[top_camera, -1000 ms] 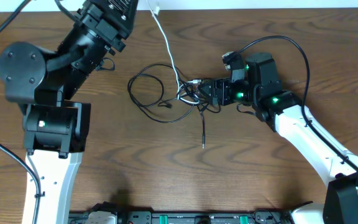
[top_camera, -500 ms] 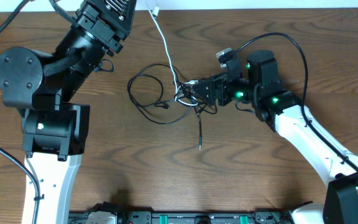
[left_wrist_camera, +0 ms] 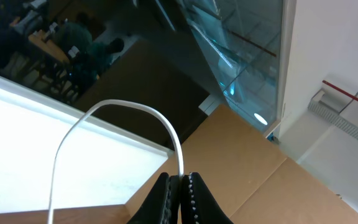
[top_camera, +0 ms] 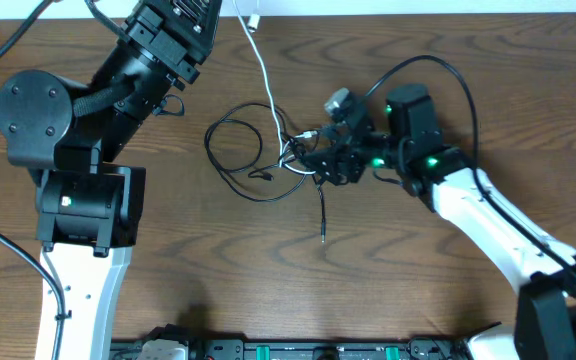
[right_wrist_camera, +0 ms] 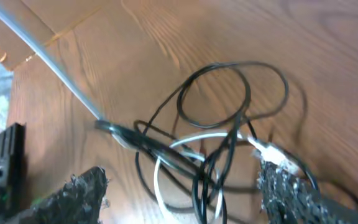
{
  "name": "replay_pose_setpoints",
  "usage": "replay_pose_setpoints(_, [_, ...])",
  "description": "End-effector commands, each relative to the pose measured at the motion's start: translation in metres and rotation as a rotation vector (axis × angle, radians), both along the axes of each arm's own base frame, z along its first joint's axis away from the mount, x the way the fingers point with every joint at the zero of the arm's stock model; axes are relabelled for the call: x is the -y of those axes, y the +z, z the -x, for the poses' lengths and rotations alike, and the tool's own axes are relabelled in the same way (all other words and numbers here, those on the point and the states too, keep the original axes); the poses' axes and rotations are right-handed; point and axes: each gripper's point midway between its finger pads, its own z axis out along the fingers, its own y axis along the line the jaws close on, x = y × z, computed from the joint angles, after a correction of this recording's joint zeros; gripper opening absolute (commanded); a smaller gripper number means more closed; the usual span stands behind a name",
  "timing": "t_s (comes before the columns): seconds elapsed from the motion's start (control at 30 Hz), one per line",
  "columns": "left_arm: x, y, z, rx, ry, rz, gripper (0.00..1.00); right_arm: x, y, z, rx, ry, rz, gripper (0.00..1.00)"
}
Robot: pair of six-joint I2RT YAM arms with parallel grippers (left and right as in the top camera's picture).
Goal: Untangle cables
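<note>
The left arm [top_camera: 88, 110] stands over the left side of the wooden counter [top_camera: 418, 270] and reaches to its far edge. There the left gripper [left_wrist_camera: 180, 182] has its fingers pressed together on the white cable [top_camera: 268, 75]. In the left wrist view the cable arches up out of the fingertips and drops away to the left.

From that far edge, left of centre, the white cable runs diagonally toward the middle of the counter and ends in the knot of cords there.

The black cables [top_camera: 211, 140] hang around the middle. Open loops hang above the wood on the knot's left side, and a small plug sits inside the lower loop. One loose black end [top_camera: 322, 212] runs straight out of the knot toward the near edge, and its tip hangs free above the wood.

Just right of the loops, the right gripper [top_camera: 320, 160] sits low over the knot. In the right wrist view its two fingers [right_wrist_camera: 86, 190] are spread wide apart. The crossing black strands [right_wrist_camera: 154, 146] and a white strand lie between them, and neither pad presses on a cord. It is hard to tell whether the right-hand pad touches the white plug beside it.

The right arm [top_camera: 478, 210] stretches back from the knot to the near right corner.
</note>
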Motion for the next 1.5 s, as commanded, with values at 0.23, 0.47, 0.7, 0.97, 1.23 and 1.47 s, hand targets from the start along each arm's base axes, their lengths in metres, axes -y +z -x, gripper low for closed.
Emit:
replay_pose_setpoints(0.23, [0.000, 0.008, 0.006, 0.015, -0.008, -0.003, 0.07, -0.015, -0.031, -0.055, -0.024, -0.218, -0.055, 0.37])
replay_pose_setpoints(0.47, [-0.020, -0.049, -0.027, -0.119, 0.203, -0.192, 0.07, 0.036, -0.029, -0.090, -0.195, -0.501, -0.127, 0.02])
replay_pose_setpoints(0.7, [-0.088, -0.121, -0.050, -0.342, 0.616, -0.467, 0.07, 0.141, -0.046, -0.105, -0.337, -0.848, -0.039, 0.01])
replay_pose_setpoints(0.97, [-0.144, -0.156, -0.041, -0.482, 0.888, -0.693, 0.07, 0.235, -0.048, -0.083, -0.378, -1.135, 0.120, 0.02])
replay_pose_setpoints(1.23, [-0.214, -0.163, -0.030, -0.575, 1.078, -0.728, 0.07, 0.277, -0.066, -0.062, -0.471, -1.192, 0.198, 0.01])
replay_pose_setpoints(1.47, [-0.236, -0.175, -0.036, -0.602, 1.059, -0.787, 0.07, 0.268, -0.065, -0.062, -0.462, -1.126, 0.195, 0.01])
